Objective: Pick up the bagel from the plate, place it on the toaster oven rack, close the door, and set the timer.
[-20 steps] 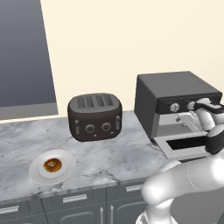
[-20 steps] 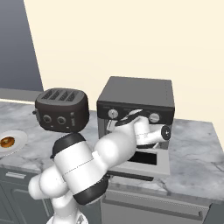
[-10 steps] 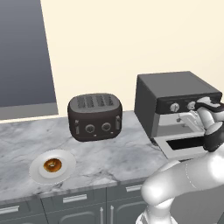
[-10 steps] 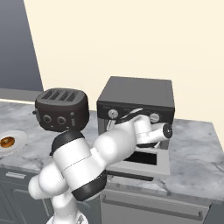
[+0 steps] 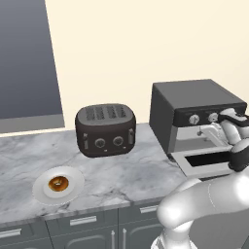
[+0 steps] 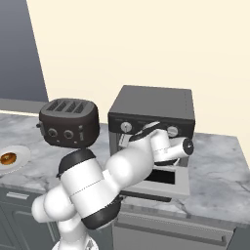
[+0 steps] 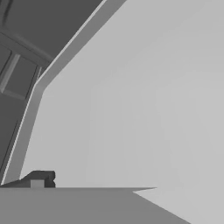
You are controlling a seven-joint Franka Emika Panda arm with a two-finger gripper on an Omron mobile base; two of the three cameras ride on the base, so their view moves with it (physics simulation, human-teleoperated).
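Note:
The bagel (image 5: 58, 184) is a small golden-brown ring lying on the white plate (image 5: 73, 190) at the counter's front left; both also sit at the left edge, bagel (image 6: 7, 158) on plate (image 6: 19, 155). The dark grey toaster oven (image 5: 194, 99) stands at the right with its door (image 5: 209, 163) folded down flat. My gripper (image 5: 208, 132) reaches into the oven's mouth just under the knobs, far from the bagel; it is the gripper (image 6: 128, 140) beside the right knob. In the hand view one dark fingertip (image 7: 41, 178) shows over a light-grey flat surface, so the jaw gap is unclear.
A dark brown four-slot toaster (image 5: 105, 129) stands on the marble counter (image 5: 136, 170) between the plate and the oven. Three silver knobs (image 6: 172, 131) line the oven's front panel. Cabinet drawers run below the counter's front edge.
The hand has shifted only slightly in front of the oven opening. The bagel, plate and door have stayed where they were.

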